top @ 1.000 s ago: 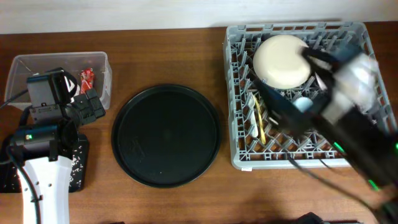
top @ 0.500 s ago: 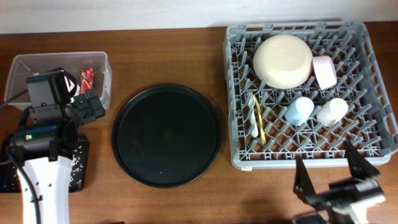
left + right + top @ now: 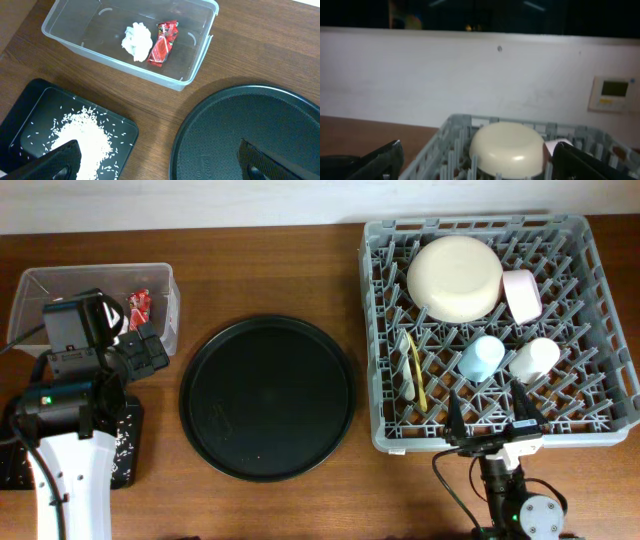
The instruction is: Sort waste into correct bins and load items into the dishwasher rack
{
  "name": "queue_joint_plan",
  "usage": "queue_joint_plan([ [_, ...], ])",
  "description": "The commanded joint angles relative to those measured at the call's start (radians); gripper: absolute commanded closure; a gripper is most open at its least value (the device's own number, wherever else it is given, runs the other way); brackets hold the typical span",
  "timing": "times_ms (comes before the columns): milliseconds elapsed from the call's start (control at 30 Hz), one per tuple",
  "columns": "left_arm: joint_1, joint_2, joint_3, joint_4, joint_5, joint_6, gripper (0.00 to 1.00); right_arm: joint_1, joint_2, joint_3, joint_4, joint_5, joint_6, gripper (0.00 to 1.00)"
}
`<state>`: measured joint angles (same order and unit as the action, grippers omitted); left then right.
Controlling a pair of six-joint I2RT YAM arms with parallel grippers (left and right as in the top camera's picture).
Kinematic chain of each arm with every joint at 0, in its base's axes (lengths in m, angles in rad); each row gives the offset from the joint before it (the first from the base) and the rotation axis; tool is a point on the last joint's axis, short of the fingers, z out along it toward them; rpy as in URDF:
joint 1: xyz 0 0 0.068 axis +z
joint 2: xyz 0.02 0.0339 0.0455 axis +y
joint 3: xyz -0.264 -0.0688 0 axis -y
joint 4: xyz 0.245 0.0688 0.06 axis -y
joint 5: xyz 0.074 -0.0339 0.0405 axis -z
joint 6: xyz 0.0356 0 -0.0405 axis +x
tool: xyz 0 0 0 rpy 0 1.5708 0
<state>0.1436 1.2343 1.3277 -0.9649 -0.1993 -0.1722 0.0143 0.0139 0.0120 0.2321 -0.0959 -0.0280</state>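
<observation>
Right of the round tray (image 3: 266,398), the rack (image 3: 470,224) holds two bowls (image 3: 521,294), blue cup (image 3: 482,358), white cup (image 3: 534,359), fork (image 3: 419,377) and spoon (image 3: 407,365). Left of it, tissue (image 3: 137,41) and wrapper (image 3: 163,42) lie in the clear tub (image 3: 197,55), grains (image 3: 85,132) in the black bin (image 3: 47,100). Left claw (image 3: 155,162) and right claw (image 3: 490,425) stand apart, empty.

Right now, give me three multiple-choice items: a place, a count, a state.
1. The red wrapper lies: A in the clear tub; B in the rack; C on the round tray.
2. Cups in the dishwasher rack: A one; B two; C three.
3. The right gripper is: A shut, empty; B shut on something; C open, empty.
Answers: 1 A, beside the tissue; 2 B, a light blue cup and a white cup; 3 C, jaws wide apart, nothing between.
</observation>
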Motion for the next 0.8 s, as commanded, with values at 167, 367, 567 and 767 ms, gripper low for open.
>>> queue_joint_plan([
  [167, 0.002, -0.005, 0.013, 0.001, -0.007, 0.003, 0.01, -0.009, -0.010, -0.006, -0.141, 0.126, 0.037, 0.02],
  [367, 0.002, -0.005, 0.013, 0.001, -0.007, 0.003, 0.01, -0.008, -0.010, -0.006, -0.305, 0.187, 0.190, 0.02],
  [567, 0.002, -0.005, 0.013, 0.001, -0.007, 0.003, 0.01, -0.008, -0.010, -0.006, -0.305, 0.179, 0.191, 0.02],
  [767, 0.002, -0.005, 0.013, 0.001, -0.007, 0.003, 0.01, -0.008, -0.010, -0.006, -0.305, 0.180, 0.191, 0.02],
])
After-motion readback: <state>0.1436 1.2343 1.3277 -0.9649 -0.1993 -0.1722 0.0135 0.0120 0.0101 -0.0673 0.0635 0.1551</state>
